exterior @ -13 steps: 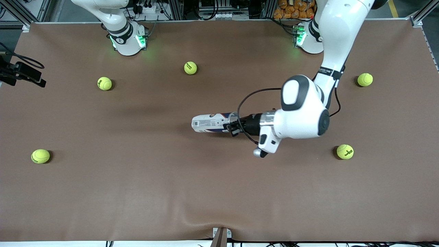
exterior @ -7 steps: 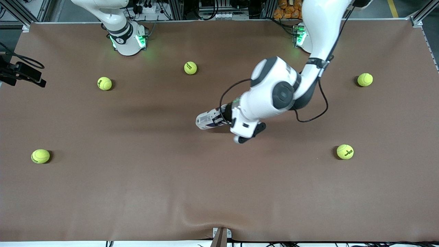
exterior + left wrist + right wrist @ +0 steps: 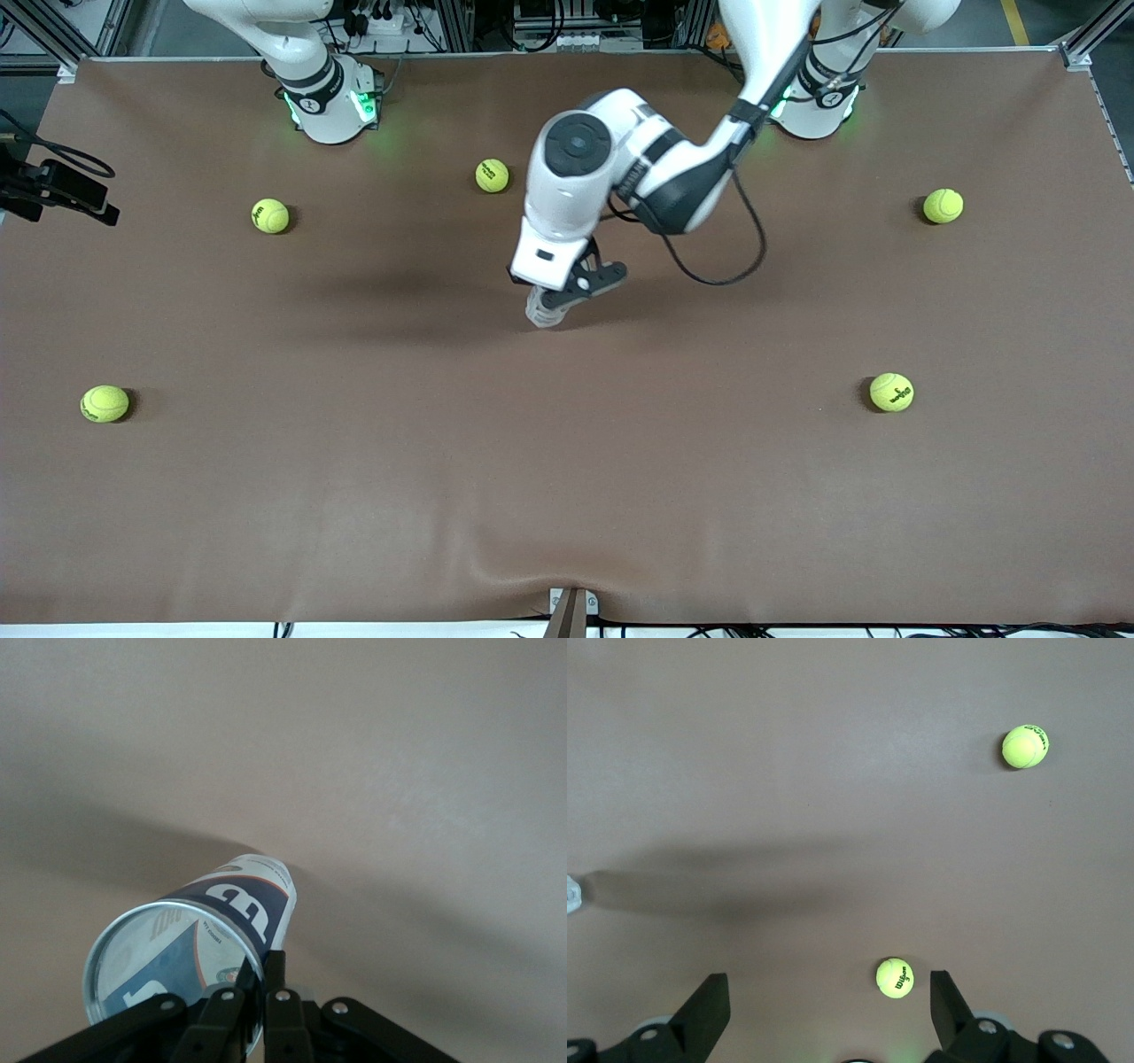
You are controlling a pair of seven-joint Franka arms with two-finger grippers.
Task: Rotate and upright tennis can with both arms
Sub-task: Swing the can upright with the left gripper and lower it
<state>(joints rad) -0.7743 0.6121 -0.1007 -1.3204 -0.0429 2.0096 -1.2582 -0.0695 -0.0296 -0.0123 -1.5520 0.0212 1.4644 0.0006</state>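
The brown counter [image 3: 354,496] carries scattered yellow-green tennis balls [image 3: 104,403]. The left claw [image 3: 257,997] is clenched on the silvery rim of the white-and-navy tennis can [image 3: 545,312], tilted at mid-counter. The right claw [image 3: 828,1010] waits released, holding nothing.

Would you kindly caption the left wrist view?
Left gripper shut on the silvery rim of the tennis can, tilted above the brown table.

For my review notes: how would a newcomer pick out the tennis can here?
Start at the brown table and find the left arm reaching to its middle. The left gripper is shut on the silvery rim of the tennis can, which it holds tilted with its base clear of the table. It is the only tube with a white-and-navy label; everything around it is a yellow-green ball.
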